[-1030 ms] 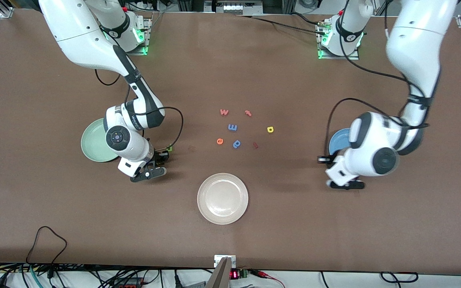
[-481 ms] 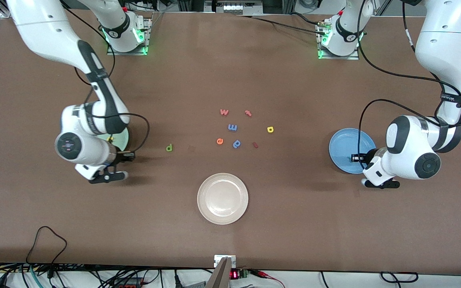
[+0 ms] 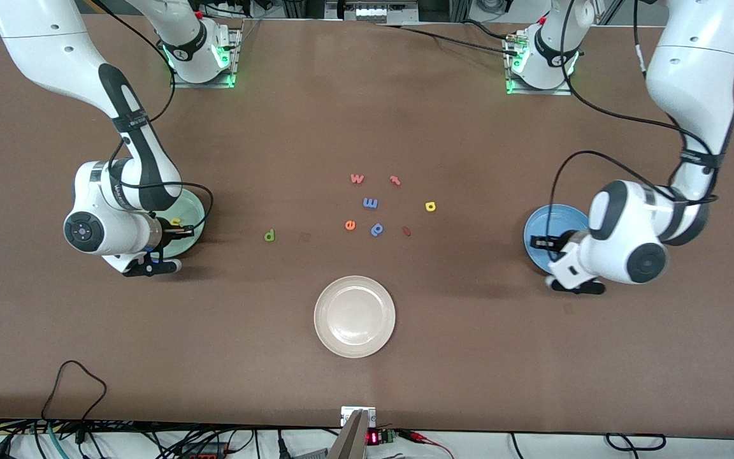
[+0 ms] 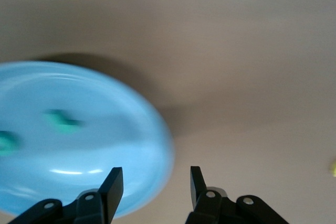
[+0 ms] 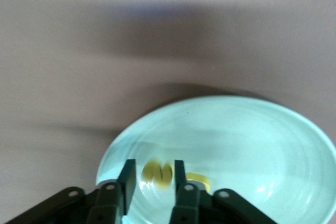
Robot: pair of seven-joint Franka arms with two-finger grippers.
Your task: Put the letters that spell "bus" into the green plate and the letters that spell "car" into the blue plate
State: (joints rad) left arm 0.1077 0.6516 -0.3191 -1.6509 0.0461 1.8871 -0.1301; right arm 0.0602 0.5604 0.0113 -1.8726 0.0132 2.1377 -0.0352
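Between the jaws of my right gripper (image 5: 153,181) sits a small yellow foam letter (image 5: 158,175); the narrow gap suggests it is being let go, but I cannot tell whether it is free. Below lies the round pale mint-green plate (image 5: 273,145), the "bus" destination. My left gripper (image 4: 156,184) stands parted and empty over the rim of the round bright blue plate (image 4: 105,124), which holds two teal foam letters (image 4: 62,120). The green foam b (image 3: 269,236) and yellow round a (image 3: 430,206) remain on the brown table (image 3: 367,115), well apart from both jaws.
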